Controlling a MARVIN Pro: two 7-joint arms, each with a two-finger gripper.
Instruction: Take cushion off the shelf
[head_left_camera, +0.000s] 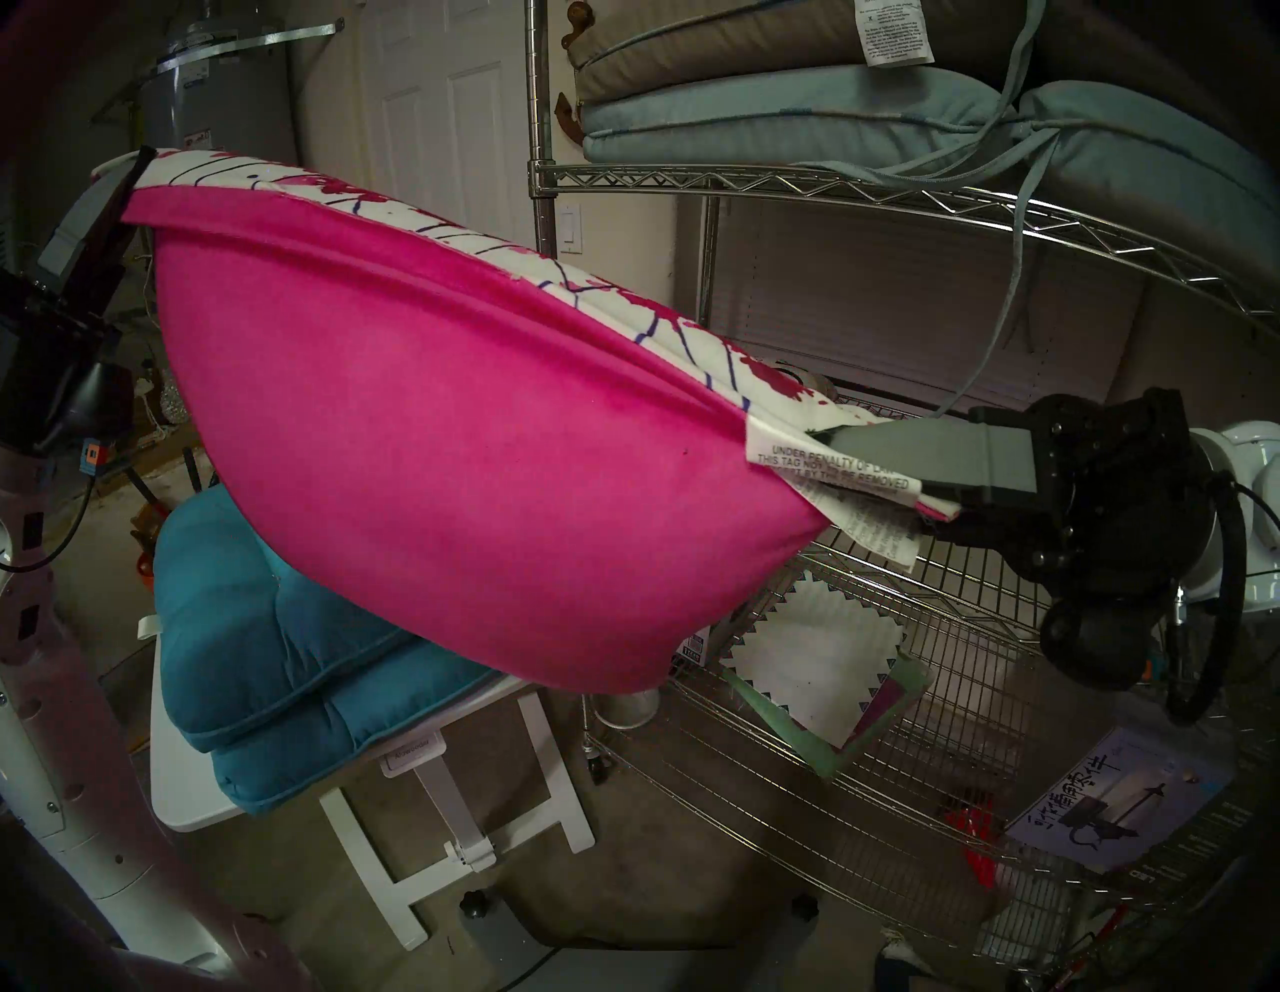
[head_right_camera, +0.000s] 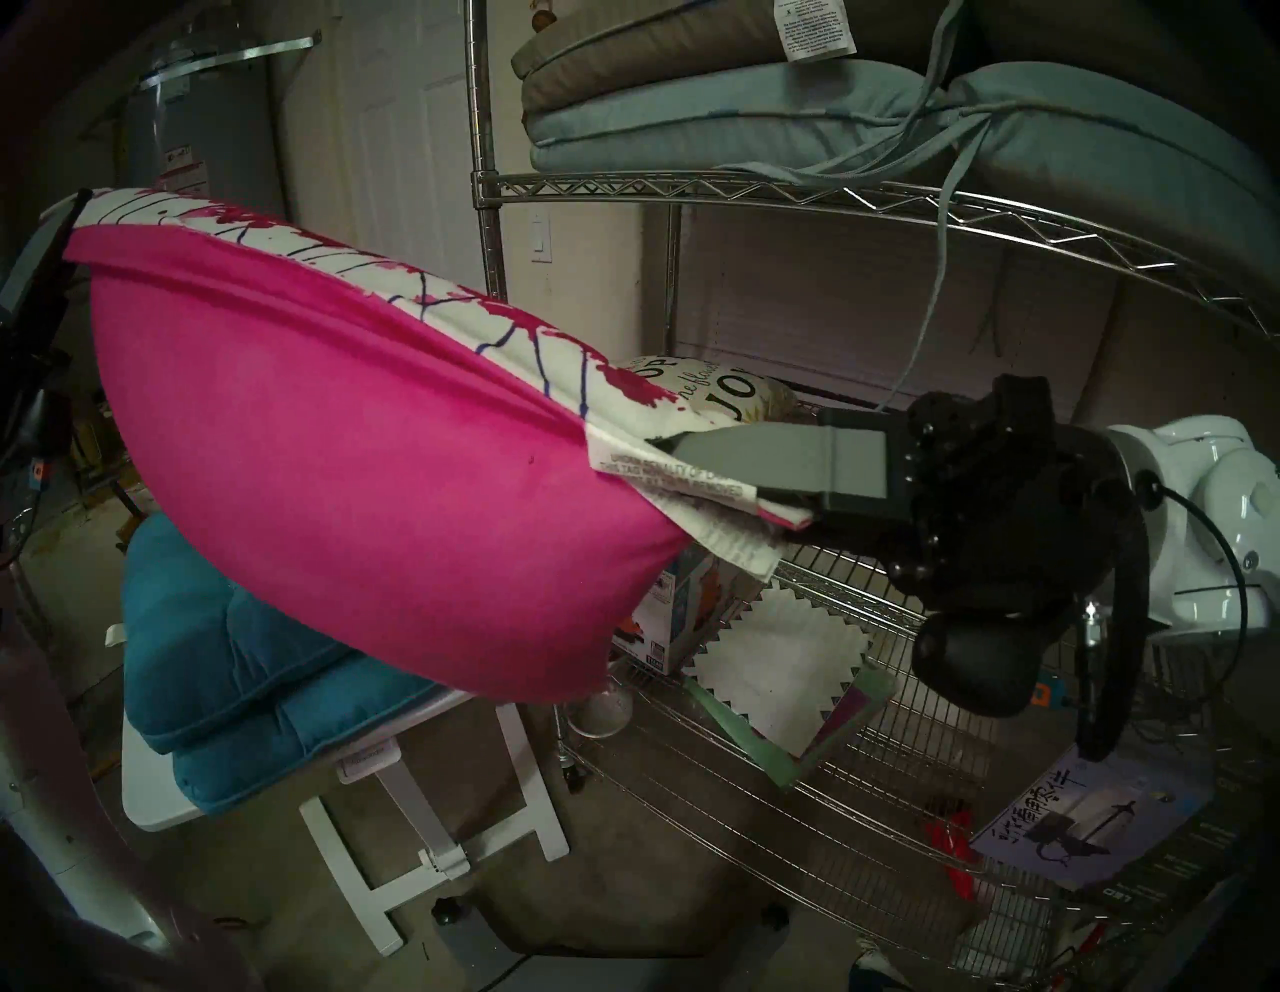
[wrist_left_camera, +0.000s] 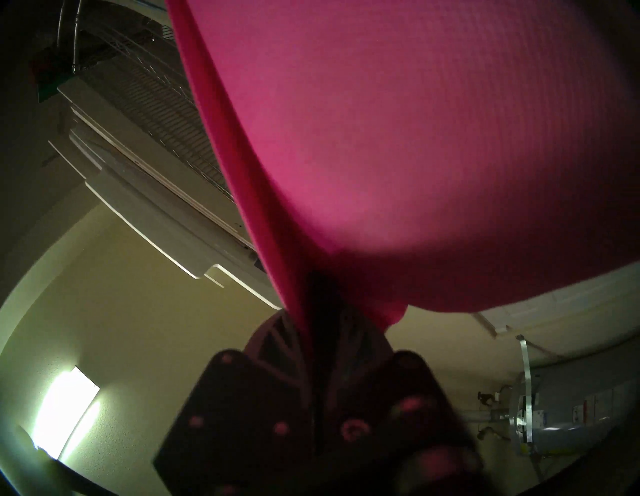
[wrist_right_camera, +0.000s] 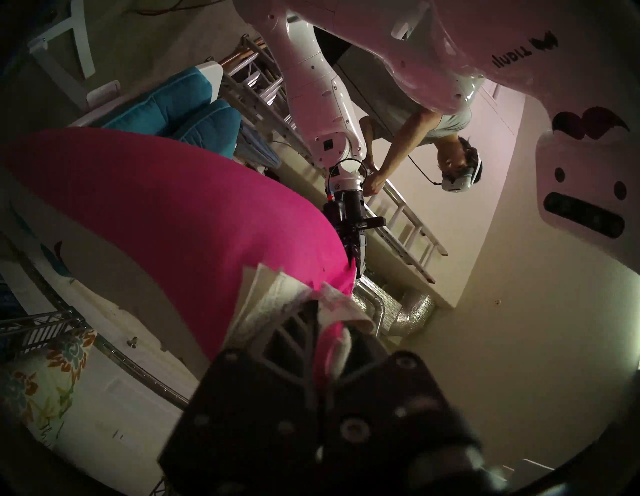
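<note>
A large cushion (head_left_camera: 450, 429) (head_right_camera: 346, 450), bright pink with a white patterned top face, hangs in the air between both arms, left of the chrome wire shelf (head_left_camera: 762, 181) (head_right_camera: 692, 187). My left gripper (head_left_camera: 135, 180) (wrist_left_camera: 311, 311) is shut on its upper left corner. My right gripper (head_left_camera: 852, 471) (head_right_camera: 699, 478) (wrist_right_camera: 318, 311) is shut on its lower right corner, beside the white law tag. The cushion sags in the middle and slopes down toward the shelf. It touches no tier and fills most of the left wrist view.
Two teal cushions (head_left_camera: 277, 658) lie stacked on a small white folding table (head_left_camera: 187, 796) just under the pink one. Grey and pale blue cushions (head_left_camera: 796, 118) fill the top tier. A lettered pillow (head_right_camera: 720, 395), boxes and papers sit on lower tiers. A person wearing a headset (wrist_right_camera: 457, 166) stands behind.
</note>
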